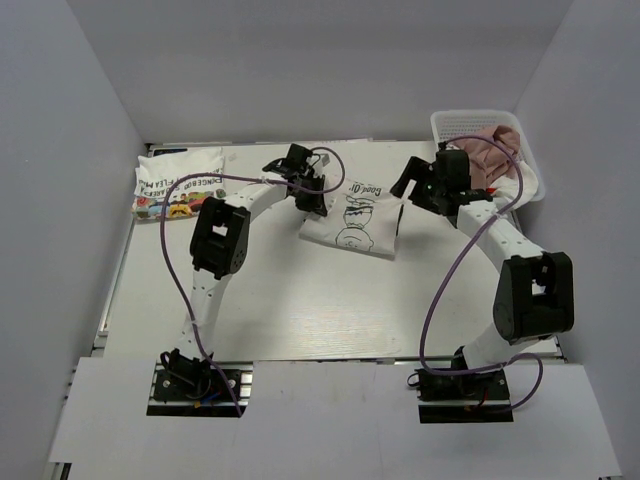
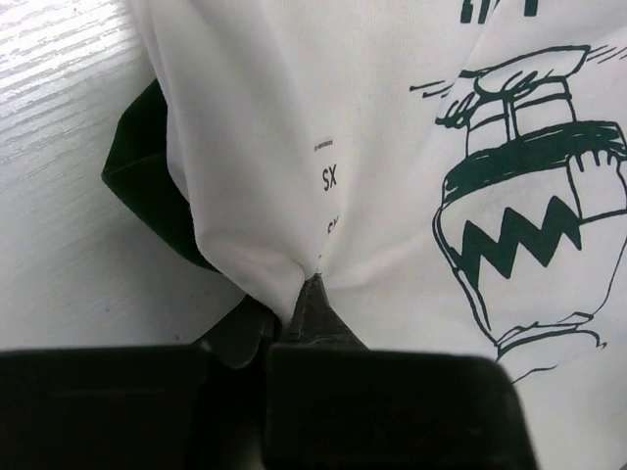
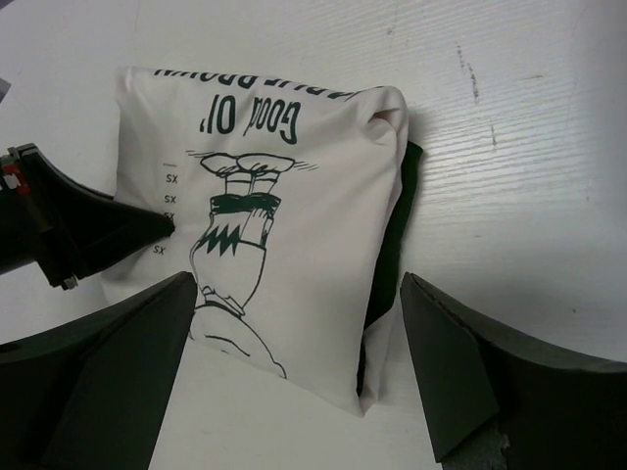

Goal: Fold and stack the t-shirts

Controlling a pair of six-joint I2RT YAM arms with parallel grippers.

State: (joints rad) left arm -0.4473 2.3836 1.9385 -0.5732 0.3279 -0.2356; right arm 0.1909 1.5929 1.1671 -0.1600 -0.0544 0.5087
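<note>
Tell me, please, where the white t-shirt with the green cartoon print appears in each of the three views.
Top external: the t-shirt lies near the picture's centre, slightly above it.
Left wrist: it fills the upper right, its edge pinched in the shut left tool.
Right wrist: centre-left, ahead of the open right tool.
Shared landmark: the zigzag-shirted cartoon figure.

We count four t-shirts in plain sight: one white shirt with dark green sleeves, one folded white shirt with black lettering and cartoon figures, one dusty pink shirt, and one white shirt beside the pink one. Whether more cloth lies beneath the pink one, we cannot tell. We also count one white lattice basket, one table, and two robot arms, the left arm and the right arm, with one two-finger gripper each: the left gripper and the right gripper.
</note>
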